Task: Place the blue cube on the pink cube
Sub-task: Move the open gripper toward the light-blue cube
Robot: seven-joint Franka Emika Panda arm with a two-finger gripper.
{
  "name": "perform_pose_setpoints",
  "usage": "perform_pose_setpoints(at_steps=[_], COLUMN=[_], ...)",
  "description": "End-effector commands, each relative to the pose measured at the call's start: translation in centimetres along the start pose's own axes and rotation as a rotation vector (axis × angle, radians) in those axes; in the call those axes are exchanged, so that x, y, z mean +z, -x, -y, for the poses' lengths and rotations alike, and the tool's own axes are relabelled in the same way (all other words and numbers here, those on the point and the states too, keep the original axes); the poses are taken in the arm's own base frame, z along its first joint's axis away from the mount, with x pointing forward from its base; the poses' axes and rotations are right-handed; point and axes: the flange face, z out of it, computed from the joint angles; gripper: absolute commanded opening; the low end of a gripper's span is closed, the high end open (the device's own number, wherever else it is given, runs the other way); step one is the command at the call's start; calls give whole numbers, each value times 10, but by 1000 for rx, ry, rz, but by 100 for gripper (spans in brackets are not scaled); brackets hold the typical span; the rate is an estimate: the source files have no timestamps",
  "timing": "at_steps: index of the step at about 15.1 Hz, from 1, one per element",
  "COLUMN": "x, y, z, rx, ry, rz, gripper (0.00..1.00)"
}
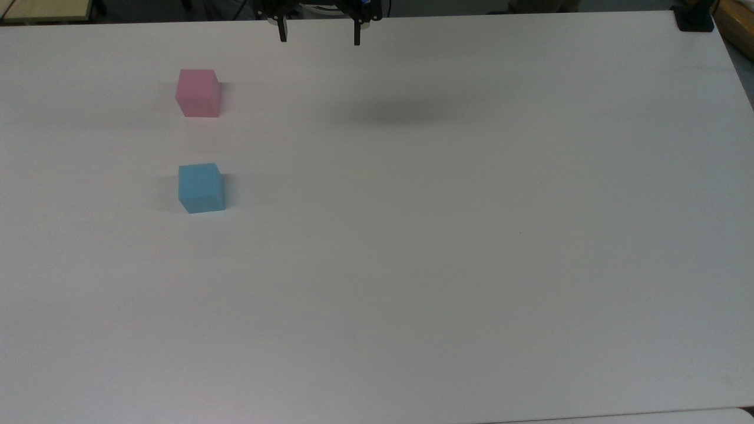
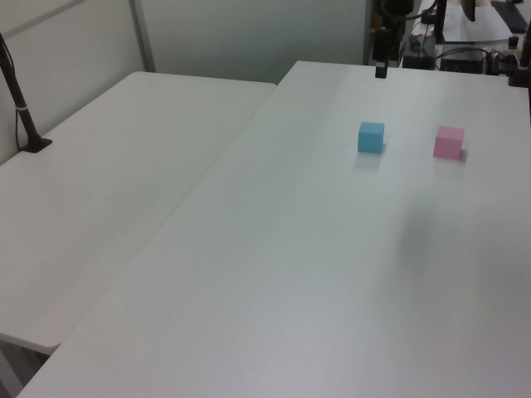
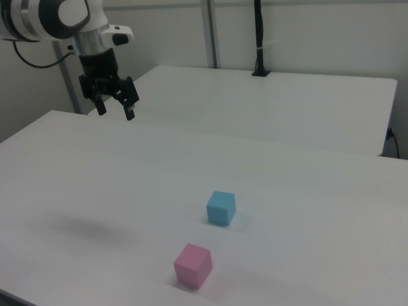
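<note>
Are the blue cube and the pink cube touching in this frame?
Apart. The top view shows the blue cube and the pink cube with a strip of bare table between them; the right view shows the same gap.

White tabletops, pale walls

A second white table (image 3: 268, 102) adjoins the tabletop (image 3: 95, 185) at 12 o'clock in the right view, a black post (image 3: 258, 38) standing on it.

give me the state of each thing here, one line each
blue cube: resting flat on the table, not held, apart from the pink cube
pink cube: resting flat on the table, nothing on top
hand: open, empty, raised above the table, away from both cubes
table: white, bearing both cubes
</note>
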Motion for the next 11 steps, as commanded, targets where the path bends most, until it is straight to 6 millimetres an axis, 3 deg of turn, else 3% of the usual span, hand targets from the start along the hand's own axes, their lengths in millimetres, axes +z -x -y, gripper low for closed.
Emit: perform_pose_setpoints(at_steps=[1,11], x=[-5,-4], y=[-2,-2], z=[-8,-7], rx=[24,22], ry=[-27,-42], rz=[-7,-5], gripper=[100,100])
